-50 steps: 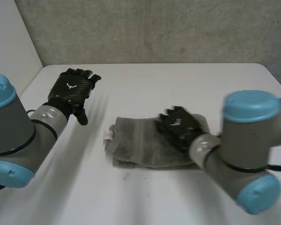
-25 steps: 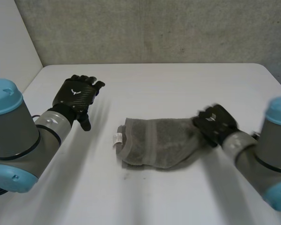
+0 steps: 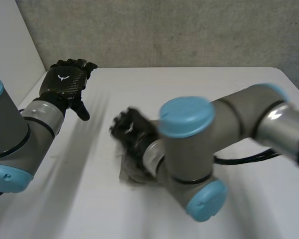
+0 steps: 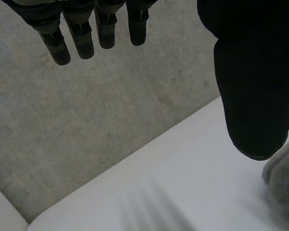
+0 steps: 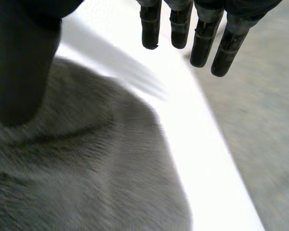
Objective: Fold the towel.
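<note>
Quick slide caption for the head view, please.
Right robot hand reaches across the grey towel on the white table; left robot hand hovers open, off the towel.

You are looking at a white desk (image 3: pixel 199 84) that is lying bare under the left hand (image 3: pixel 65 83). A grey, mottled concrete wall (image 3: pixel 164 30) is rising beyond that hand's fingertips, meeting the desk's far edge. A plain white panel (image 3: pixel 10 47) is standing beside the hand, closing off the desk's side.

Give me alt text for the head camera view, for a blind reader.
The right robot hand reaches across a grey towel on a white table, its arm hiding most of the cloth. The left robot hand is open above the table's left side.
</note>
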Motion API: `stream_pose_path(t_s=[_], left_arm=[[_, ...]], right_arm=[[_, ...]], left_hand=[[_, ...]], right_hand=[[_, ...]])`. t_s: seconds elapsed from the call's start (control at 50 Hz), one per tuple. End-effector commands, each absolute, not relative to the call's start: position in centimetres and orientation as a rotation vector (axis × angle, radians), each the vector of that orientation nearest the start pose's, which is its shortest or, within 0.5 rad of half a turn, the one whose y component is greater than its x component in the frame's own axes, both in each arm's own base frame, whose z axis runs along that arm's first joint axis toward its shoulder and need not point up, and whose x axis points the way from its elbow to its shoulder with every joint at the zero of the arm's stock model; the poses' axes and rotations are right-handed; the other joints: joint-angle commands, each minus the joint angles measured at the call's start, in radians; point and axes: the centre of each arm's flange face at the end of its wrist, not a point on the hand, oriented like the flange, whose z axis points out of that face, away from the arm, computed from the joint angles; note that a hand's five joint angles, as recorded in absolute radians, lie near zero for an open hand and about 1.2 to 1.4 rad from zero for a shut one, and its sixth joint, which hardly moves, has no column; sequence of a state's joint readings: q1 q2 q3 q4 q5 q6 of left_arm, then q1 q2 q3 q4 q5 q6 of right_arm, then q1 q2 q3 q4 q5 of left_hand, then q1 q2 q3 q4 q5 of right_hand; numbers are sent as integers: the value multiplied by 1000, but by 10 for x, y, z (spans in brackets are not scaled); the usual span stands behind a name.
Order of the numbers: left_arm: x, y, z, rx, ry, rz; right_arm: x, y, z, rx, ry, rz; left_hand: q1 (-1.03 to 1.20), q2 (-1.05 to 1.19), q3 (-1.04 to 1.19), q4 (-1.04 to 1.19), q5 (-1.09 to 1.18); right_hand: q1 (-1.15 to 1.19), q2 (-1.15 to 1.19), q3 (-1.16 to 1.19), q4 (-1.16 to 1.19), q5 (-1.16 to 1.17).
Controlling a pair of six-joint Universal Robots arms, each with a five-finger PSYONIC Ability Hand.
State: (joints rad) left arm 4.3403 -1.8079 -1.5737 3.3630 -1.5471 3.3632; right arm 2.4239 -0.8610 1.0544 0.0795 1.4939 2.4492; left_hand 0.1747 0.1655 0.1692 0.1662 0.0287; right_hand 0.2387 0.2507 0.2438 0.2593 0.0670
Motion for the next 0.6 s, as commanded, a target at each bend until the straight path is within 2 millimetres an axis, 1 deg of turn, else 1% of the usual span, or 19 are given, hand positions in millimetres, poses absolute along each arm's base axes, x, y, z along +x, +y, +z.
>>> stream_pose_path(t_s=[0.02, 0.06, 0.1, 0.12, 0.16, 0.18, 0.2, 0.22, 0.24, 0.26, 0.28, 0.32, 0.34, 0.36, 0.38, 0.42, 0.44, 0.48, 0.6], left_arm=[[-271, -275, 255, 728, 2262, -2345], [-279, -271, 252, 746, 2287, -2356], [-291, -265, 244, 769, 2361, -2341], [-291, -265, 244, 769, 2361, -2340], [-300, -257, 229, 797, 2467, -2274], [-300, -257, 228, 797, 2467, -2274], [-306, -252, 218, 817, 2532, -2227], [-306, -252, 218, 817, 2533, -2226], [-311, -247, 208, 831, 2592, -2177], [-313, -244, 198, 833, 2650, -2118], [-313, -244, 198, 833, 2650, -2117], [-314, -240, 176, 822, 2753, -1992], [-314, -240, 175, 822, 2753, -1991], [-313, -240, 165, 815, 2782, -1936], [-313, -240, 165, 815, 2782, -1936], [-311, -240, 150, 804, 2805, -1862], [-311, -240, 150, 803, 2806, -1862], [-309, -240, 139, 801, 2812, -1811], [-308, -241, 134, 787, 2813, -1785]], right_arm=[[368, -213, 229, -1232, 1846, -1835], [359, -219, 229, -1167, 1888, -1821], [344, -231, 224, -1056, 1966, -1776], [344, -231, 224, -1055, 1966, -1776], [333, -241, 215, -968, 2035, -1717], [332, -241, 215, -968, 2036, -1717], [329, -245, 208, -938, 2066, -1677], [329, -245, 208, -938, 2066, -1677], [326, -247, 202, -915, 2093, -1635], [326, -248, 191, -909, 2122, -1576], [326, -248, 191, -909, 2122, -1576], [327, -250, 171, -907, 2161, -1486], [327, -250, 171, -907, 2161, -1486], [328, -250, 163, -911, 2175, -1455], [328, -250, 163, -911, 2175, -1455], [329, -252, 145, -918, 2211, -1410], [329, -252, 145, -918, 2211, -1409], [333, -253, 134, -931, 2226, -1383], [336, -255, 135, -940, 2214, -1396]], left_hand=[[1, 10, 6, 9, -28], [4, 13, 9, 12, -25], [7, 16, 12, 15, -22], [7, 16, 12, 15, -22], [7, 16, 12, 15, -22], [7, 16, 12, 15, -22], [7, 16, 12, 15, -22], [7, 16, 12, 15, -22], [9, 19, 15, 18, -19], [9, 19, 15, 18, -19], [9, 19, 15, 18, -19], [12, 22, 18, 21, -16], [12, 22, 18, 21, -16], [12, 22, 18, 21, -16], [12, 22, 18, 21, -16], [12, 22, 18, 21, -16], [12, 22, 18, 21, -16], [12, 22, 18, 21, -16], [12, 22, 18, 21, -16]], right_hand=[[-64, -76, -69, -85, -67], [-64, -76, -69, -85, -67], [-64, -76, -69, -85, -67], [-64, -76, -69, -85, -67], [-64, -76, -69, -85, -67], [-64, -76, -69, -85, -67], [-64, -76, -69, -85, -67], [-64, -76, -69, -85, -67], [-64, -76, -69, -85, -67], [-64, -76, -69, -85, -67], [-64, -76, -69, -85, -67], [-64, -76, -69, -85, -67], [-64, -76, -69, -85, -67], [-64, -76, -69, -85, -67], [-64, -76, -69, -85, -67], [-64, -76, -69, -85, -67], [-64, -76, -69, -85, -67], [-64, -76, -69, -85, -67], [-64, -76, -69, -85, -67]])
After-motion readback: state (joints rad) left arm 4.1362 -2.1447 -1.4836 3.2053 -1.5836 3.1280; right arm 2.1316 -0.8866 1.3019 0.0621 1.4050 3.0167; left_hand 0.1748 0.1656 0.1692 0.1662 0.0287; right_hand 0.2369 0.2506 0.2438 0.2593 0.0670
